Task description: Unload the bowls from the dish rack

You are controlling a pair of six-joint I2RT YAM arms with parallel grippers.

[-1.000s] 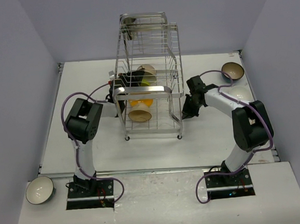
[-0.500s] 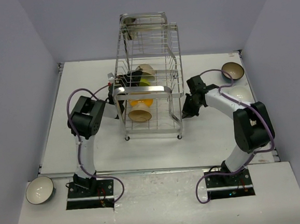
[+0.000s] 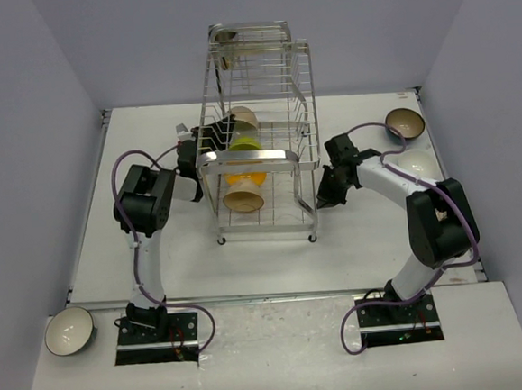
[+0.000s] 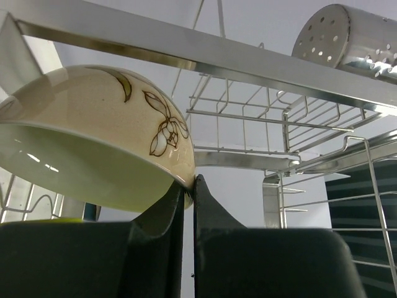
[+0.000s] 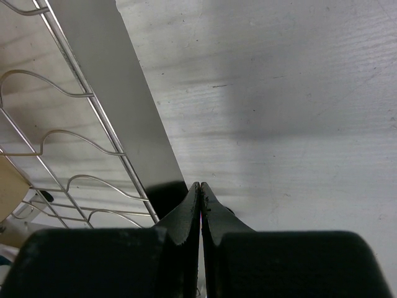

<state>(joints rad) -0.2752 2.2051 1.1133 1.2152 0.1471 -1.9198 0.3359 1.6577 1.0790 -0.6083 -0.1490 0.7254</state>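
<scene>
The chrome dish rack stands mid-table. My left gripper reaches into its left side and is shut on the rim of a beige floral bowl, which it holds raised inside the rack. A yellow-green bowl, an orange bowl and a tan bowl sit in the rack. My right gripper is shut and empty, low over the table beside the rack's right side.
A dark bowl and a white bowl sit at the table's right edge. Another white bowl lies at the front left. A perforated metal cup hangs on the rack's upper tier.
My left gripper has moved back with the beige bowl inside the rack, uncovering the yellow-green bowl. The right arm has hardly moved.
</scene>
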